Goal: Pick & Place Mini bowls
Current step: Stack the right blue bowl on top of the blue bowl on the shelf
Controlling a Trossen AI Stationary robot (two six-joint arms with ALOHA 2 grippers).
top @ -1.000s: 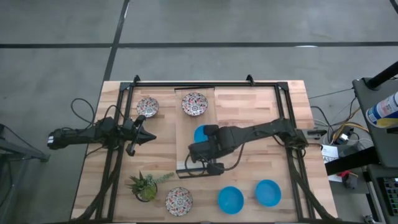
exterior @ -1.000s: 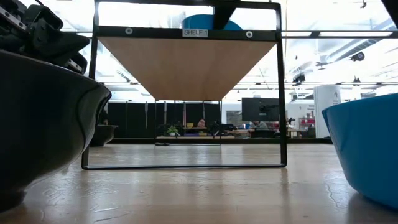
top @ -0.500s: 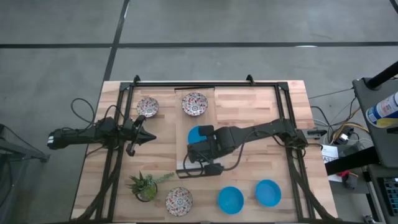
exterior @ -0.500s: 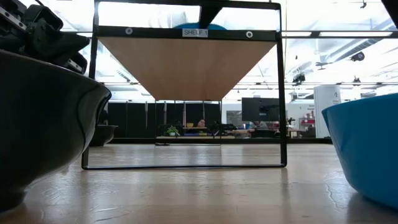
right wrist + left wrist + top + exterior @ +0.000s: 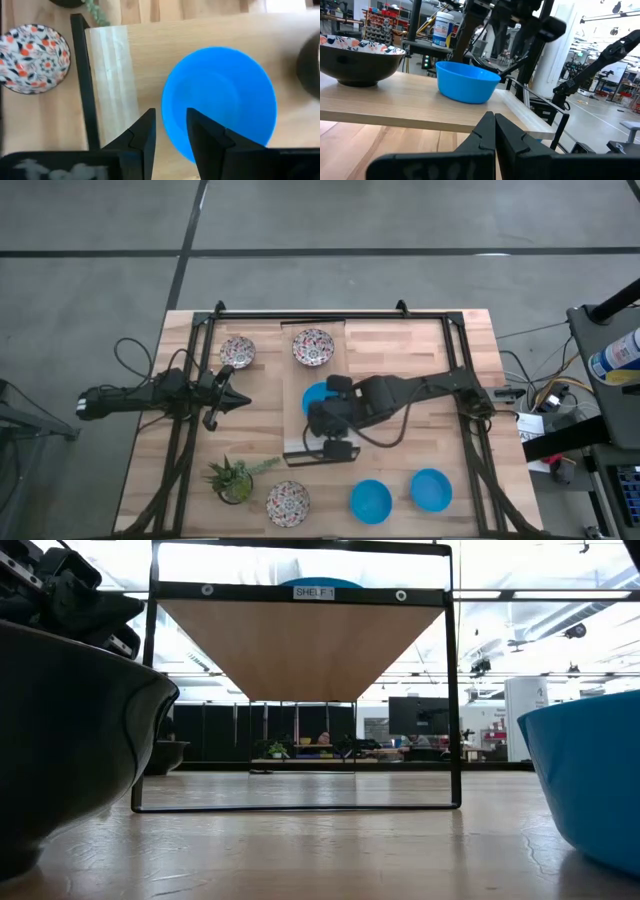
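At frame centre, the right gripper (image 5: pixel 169 131) hovers jaws parted, empty, straddling the blue bowl (image 5: pixel 220 100) rim on the shelf (image 5: pixel 112 75).

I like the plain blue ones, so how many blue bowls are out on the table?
3. One blue bowl sits on the raised shelf, partly under the right gripper; two more sit at the table's front edge. None seem hidden.

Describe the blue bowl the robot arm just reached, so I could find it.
Find the raised wooden shelf in the middle of the table. The blue bowl sits on it, under the right gripper, whose fingers straddle its rim. The other two blue bowls stand on the table's near edge.
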